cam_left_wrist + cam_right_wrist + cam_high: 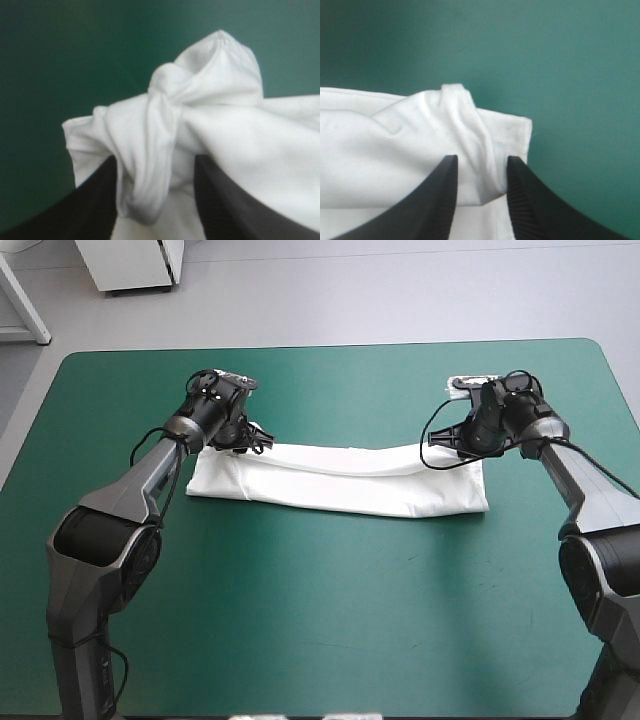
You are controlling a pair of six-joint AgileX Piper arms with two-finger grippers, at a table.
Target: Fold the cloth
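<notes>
The white T-shirt (340,480) lies as a long folded band across the middle of the teal-green table. My left gripper (250,440) sits at the band's far left corner. In the left wrist view the gripper (155,158) is open around a twisted bunch of the T-shirt (240,130), which rises in a knot ahead of the fingers. My right gripper (452,448) is at the far right corner. In the right wrist view the gripper (482,159) is open around a raised ridge of the T-shirt (370,150), close to its hemmed corner.
Bare teal-green cover (330,620) stretches from the band to the near edge, and a narrower strip (350,380) lies beyond it. A small pale part is fixed to the back of the right gripper.
</notes>
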